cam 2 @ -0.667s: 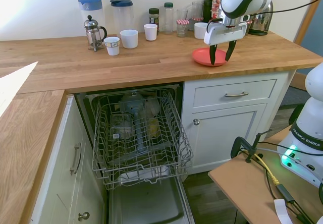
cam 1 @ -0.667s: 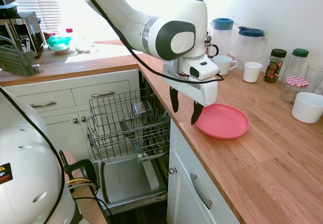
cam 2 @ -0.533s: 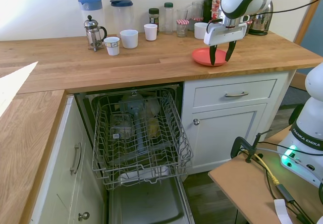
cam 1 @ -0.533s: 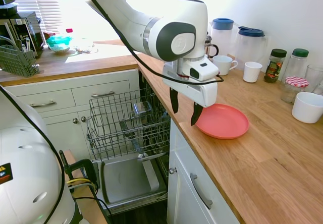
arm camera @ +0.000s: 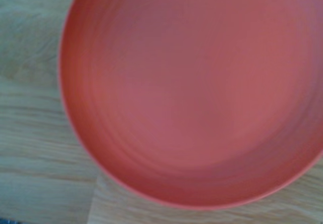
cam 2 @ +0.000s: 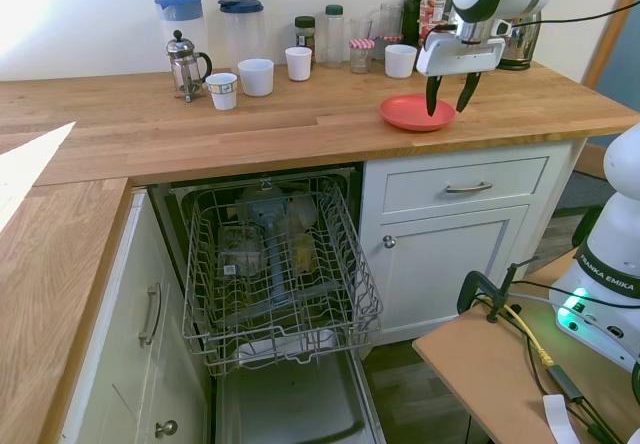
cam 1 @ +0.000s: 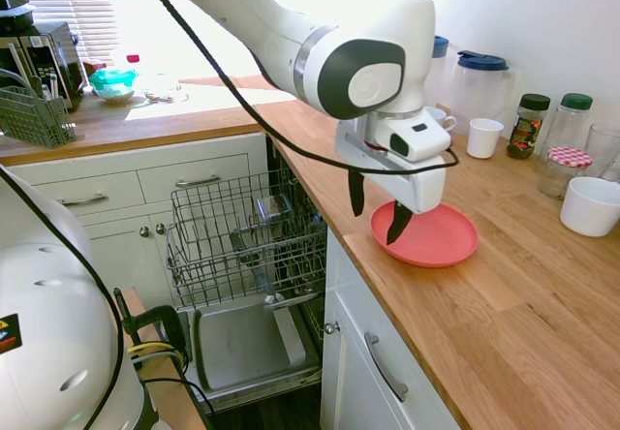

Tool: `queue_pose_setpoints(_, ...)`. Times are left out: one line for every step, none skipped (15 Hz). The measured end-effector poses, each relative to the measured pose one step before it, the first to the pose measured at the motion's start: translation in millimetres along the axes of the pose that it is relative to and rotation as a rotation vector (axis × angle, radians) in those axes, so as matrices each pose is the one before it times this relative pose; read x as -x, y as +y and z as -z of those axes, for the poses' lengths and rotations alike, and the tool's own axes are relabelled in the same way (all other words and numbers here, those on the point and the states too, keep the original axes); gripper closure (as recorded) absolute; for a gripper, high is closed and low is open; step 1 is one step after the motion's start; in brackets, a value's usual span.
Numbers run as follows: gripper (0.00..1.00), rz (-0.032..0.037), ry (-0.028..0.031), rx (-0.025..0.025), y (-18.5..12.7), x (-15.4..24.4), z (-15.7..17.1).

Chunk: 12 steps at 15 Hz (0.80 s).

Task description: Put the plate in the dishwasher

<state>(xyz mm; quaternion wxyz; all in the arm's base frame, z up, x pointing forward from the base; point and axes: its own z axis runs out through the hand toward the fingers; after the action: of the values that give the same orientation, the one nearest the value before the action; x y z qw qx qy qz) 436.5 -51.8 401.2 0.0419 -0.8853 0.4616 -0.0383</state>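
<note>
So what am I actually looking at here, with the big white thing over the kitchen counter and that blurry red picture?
The white thing is a robot arm. At its tip sits its end effector, two dark fingers that pinch things; they stand open and hold nothing. Two pictures come from cameras placed in the room, on opposite sides of the arm. The blurry red one comes from a camera on the arm's wrist, looking straight down at the pink plate. That plate lies flat on the wooden counter, near its front edge, with the end effector just above it. Under the counter the dishwasher is open, its wire rack pulled out with a few items already inside. Further back on the counter stand white mugs, two jugs with blue lids and some jars.
</note>
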Motion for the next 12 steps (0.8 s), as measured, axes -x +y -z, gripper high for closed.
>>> queue_pose_setpoints(0.00,-0.01503,0.00144,-0.01283,3.63,-9.90,4.67)
queue_pose_setpoints(0.00,-0.02005,-0.00156,-0.00708,3.53,-9.62,1.58)
queue_pose_setpoints(0.00,-0.01714,-0.01008,-0.00922,2.58,-9.54,-1.25)
queue_pose_setpoints(0.00,-0.01399,-0.01592,-0.01132,2.70,-9.90,-5.54)
queue_pose_setpoints(0.00,-0.01548,-0.01423,-0.00856,3.67,-11.09,-9.06)
queue_pose_setpoints(0.00,-0.01294,-0.01453,-0.00841,3.04,-10.44,-9.77)
queue_pose_setpoints(0.00,-0.01103,-0.01555,-0.00766,3.28,-9.86,-10.07)
queue_pose_setpoints(1.00,-0.00904,-0.01572,-0.01390,2.64,-9.24,-8.77)
queue_pose_setpoints(1.00,-0.00640,-0.01478,-0.02406,1.84,-7.99,-7.24)
queue_pose_setpoints(1.00,-0.00537,-0.01648,-0.02402,2.21,-5.34,-5.35)
queue_pose_setpoints(1.00,-0.00646,-0.01924,-0.02265,1.47,-3.40,-4.15)
queue_pose_setpoints(1.00,-0.00462,-0.01463,-0.01846,0.88,-3.05,-3.12)
